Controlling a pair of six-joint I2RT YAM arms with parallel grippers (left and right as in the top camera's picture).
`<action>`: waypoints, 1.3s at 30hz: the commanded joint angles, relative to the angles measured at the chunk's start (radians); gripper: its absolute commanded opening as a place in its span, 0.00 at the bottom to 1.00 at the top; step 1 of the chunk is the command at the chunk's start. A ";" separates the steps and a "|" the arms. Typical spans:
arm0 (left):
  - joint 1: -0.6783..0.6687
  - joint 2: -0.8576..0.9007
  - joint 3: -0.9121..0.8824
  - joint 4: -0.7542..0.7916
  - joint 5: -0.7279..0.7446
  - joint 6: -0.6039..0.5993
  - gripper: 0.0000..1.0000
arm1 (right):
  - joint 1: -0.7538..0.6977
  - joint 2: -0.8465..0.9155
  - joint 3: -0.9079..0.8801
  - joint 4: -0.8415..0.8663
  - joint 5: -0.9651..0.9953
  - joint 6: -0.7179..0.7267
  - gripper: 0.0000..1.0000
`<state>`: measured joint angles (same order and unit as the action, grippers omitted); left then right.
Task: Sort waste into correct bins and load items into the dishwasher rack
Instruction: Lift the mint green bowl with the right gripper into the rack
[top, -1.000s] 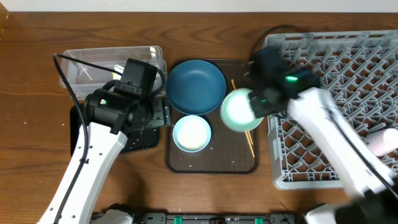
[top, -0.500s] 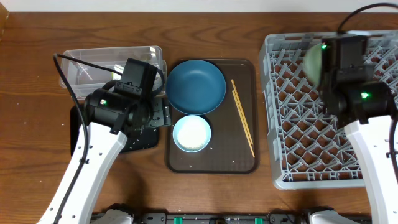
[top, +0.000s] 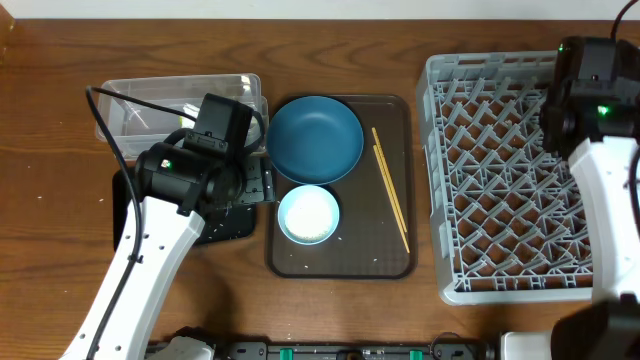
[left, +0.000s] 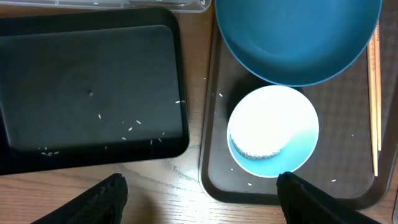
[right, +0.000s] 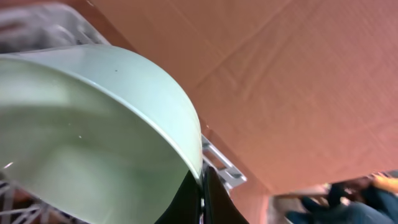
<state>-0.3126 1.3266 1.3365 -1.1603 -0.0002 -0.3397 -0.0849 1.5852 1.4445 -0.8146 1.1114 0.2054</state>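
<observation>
Mint-green bowl (right: 93, 124): smooth, plain pale green with a thin rim and a few tiny specks on its surface.
Bowl position: tipped on edge and held at the rim. The overhead view hides it under the right arm, which stands over the far right corner of the grey rack (top: 500, 180).
Right end effector (right: 202, 193): pressed together, pinching the bowl's rim.
Left end effector (left: 202, 202): fingers spread, holding nothing, hovering where the black tray (left: 87, 81) meets the brown tray (top: 345, 255).
Pale-blue bowl (left: 273, 130): upright on the brown tray with a heap of white rice inside, just beside the dark-blue dish (left: 292, 37).
Chopsticks (top: 390, 188): lying on the brown tray, right of the dish.
Black tray surface: glossy, with scattered rice grains; it rests on the desk (top: 60, 200).
Clear tub (top: 150, 100): behind the black tray.
</observation>
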 joint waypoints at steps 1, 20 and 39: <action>0.000 0.000 0.002 -0.004 -0.012 0.006 0.80 | -0.047 0.042 0.006 0.003 0.067 0.027 0.02; 0.000 0.000 0.002 -0.006 -0.011 0.005 0.80 | -0.203 0.237 0.005 0.019 0.100 0.088 0.01; 0.000 0.000 0.002 -0.006 -0.008 0.005 0.80 | -0.314 0.253 0.005 0.247 0.032 -0.055 0.02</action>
<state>-0.3126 1.3266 1.3365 -1.1633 -0.0002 -0.3397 -0.3855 1.8317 1.4445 -0.5800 1.1378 0.1707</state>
